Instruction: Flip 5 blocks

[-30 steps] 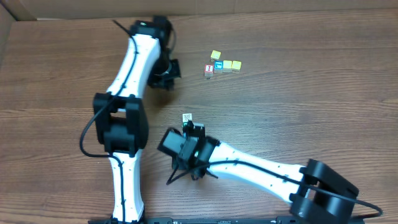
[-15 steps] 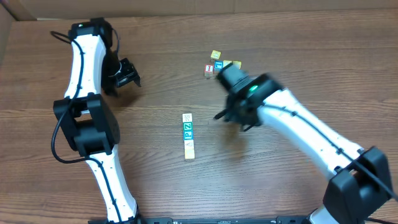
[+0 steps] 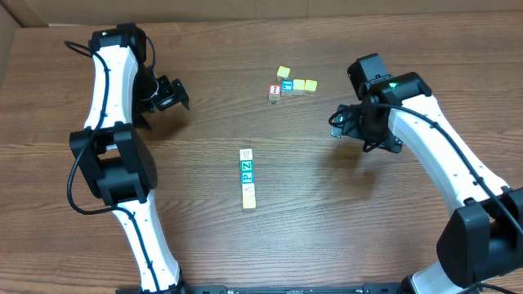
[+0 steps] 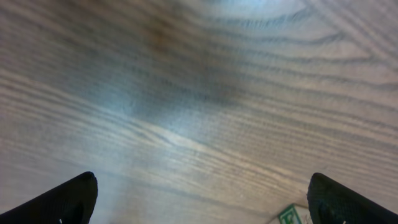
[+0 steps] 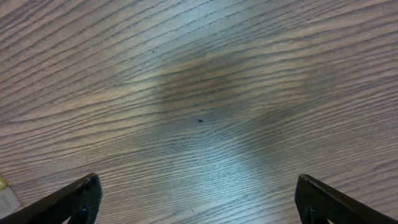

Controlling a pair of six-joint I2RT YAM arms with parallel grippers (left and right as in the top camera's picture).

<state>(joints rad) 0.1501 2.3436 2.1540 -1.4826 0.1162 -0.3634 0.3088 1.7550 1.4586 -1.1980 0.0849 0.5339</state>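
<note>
Both my pairs of fingers are spread wide and grasp nothing: the left gripper (image 4: 202, 180) shows only bare wood grain between its two dark tips, and so does the right gripper (image 5: 198, 186). A scrap of something with green print peeps in at the lower edge of my left wrist view, just beside one tip; I cannot tell what it is. Out on the table (image 3: 343, 212), roughly midway between my two arms, the blocks (image 3: 248, 177) lie in one straight line, touching end to end, with a blue face and a green face upward in the middle, whitish ones around them and a cream one at the near end. My left hand hangs well off to its own side and farther back, and my right hand hangs well off to the other side, so neither touches the line. I judge no flip is under way right now. How many of the five have been turned I cannot read from the faces alone, so the count stays open. Farther back, well apart from the line, sits a small cluster of cubes (image 3: 290, 86), yellow ones with a blue-letter and a red-letter one. They are not mine to turn. Nothing lies between either hand and the line.
</note>
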